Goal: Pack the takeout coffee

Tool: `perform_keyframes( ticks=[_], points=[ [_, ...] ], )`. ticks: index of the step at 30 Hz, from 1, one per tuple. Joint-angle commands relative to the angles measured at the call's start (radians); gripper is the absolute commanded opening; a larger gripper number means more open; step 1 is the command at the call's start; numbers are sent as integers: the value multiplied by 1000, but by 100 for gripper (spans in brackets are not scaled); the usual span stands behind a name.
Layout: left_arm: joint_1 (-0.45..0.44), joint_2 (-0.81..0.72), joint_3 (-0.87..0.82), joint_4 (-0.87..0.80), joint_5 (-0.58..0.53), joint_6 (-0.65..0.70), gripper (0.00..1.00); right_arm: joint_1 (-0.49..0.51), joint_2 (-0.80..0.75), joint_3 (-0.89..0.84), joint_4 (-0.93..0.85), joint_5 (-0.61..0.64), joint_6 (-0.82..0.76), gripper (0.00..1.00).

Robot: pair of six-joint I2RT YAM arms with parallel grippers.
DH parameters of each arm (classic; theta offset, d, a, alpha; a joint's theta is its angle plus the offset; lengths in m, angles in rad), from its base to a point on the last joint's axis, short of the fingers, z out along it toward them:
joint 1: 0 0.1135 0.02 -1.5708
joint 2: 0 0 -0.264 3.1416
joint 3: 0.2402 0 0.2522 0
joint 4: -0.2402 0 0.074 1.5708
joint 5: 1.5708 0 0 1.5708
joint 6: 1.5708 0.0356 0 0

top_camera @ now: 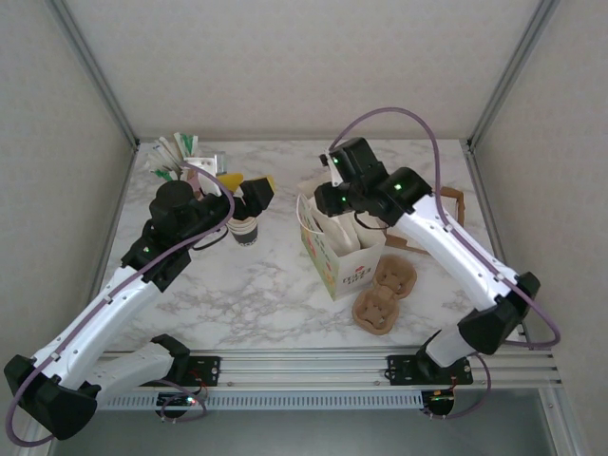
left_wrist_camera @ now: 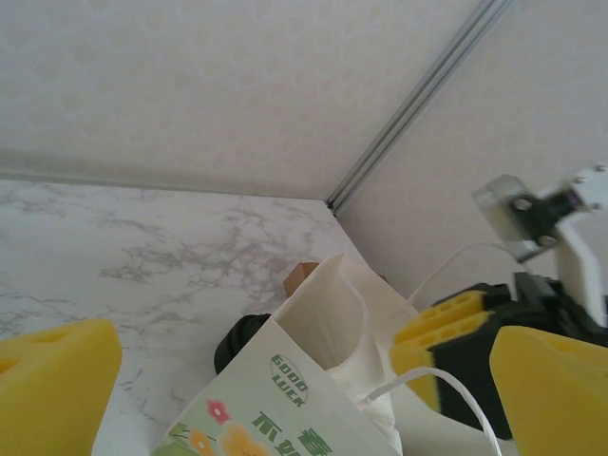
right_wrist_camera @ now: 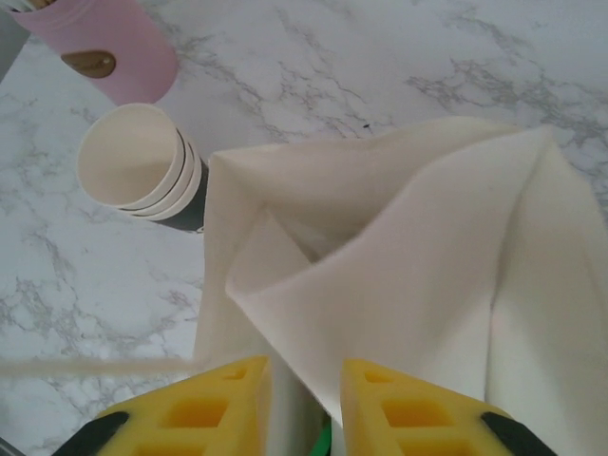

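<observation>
right wrist: jaws straddle bag (right_wrist_camera: 427,237) rim; top: carrier (top_camera: 394,277) beside bag

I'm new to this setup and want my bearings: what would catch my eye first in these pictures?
The white printed paper bag standing open mid-table draws the eye first, with the right fingers straddling its rim. The left fingers are spread wide near a stack of lidless paper cups left of the bag. One brown cardboard cup carrier lies at its near right.
</observation>
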Motion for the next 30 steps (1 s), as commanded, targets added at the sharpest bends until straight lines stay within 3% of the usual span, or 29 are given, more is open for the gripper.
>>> perform_keyframes(
  ticks=[1,6,10,15,20,30],
  points=[
    [-7,-2,33,-3,1,7,100,-37,52,56,-40,14,27,25],
    [-7,-5,32,-10,-4,13,100,-66,95,13,-62,75,73,14],
    [-7,-3,32,-10,-5,15,100,-67,112,-55,-15,-5,80,12],
    [-7,1,38,-13,-3,10,100,-66,93,-38,-33,-6,86,12],
    [-7,-11,38,-11,-2,0,100,-66,20,10,-42,-25,76,18],
    [-7,-116,-8,37,-52,-14,100,-66,-188,-65,77,-94,82,44]
  ],
)
